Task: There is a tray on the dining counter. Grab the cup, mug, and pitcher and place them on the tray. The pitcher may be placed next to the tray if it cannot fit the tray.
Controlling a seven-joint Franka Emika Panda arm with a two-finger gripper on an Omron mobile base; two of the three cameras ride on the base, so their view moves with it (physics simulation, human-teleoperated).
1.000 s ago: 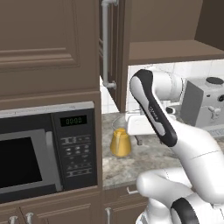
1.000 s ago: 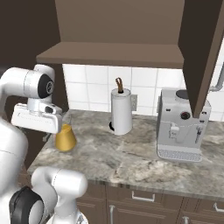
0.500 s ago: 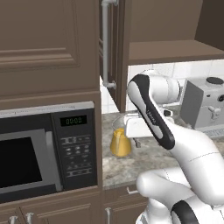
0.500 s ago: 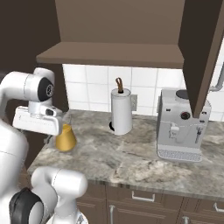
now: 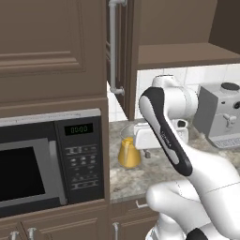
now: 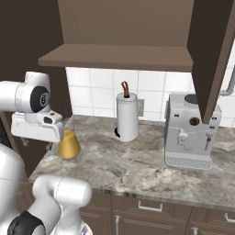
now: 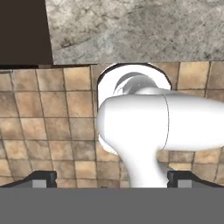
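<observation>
The pitcher (image 5: 129, 153) (image 6: 69, 145), clear glass with an amber-yellow lower body, stands upright on the stone worktop (image 6: 133, 160) near its left end. My gripper (image 6: 37, 144) (image 7: 111, 177) points down over the worktop's front edge, just on the near side of the pitcher and apart from it. Its fingertips (image 7: 43, 177) stand wide apart with nothing between them, so it is open. The hand view looks down at brown floor tiles and the worktop's edge. The tray, cup, mug and dining counter are out of view.
A white paper-towel roll (image 6: 127, 117) and a grey coffee machine (image 6: 190, 135) (image 5: 222, 115) stand further right on the worktop. A built-in microwave (image 5: 47, 159) is left of the pitcher. An open cabinet door (image 5: 117, 47) and a shelf (image 6: 119, 57) hang overhead.
My hand has sunk a little beside the pitcher. The pitcher has not moved and the jaws have stayed wide.
</observation>
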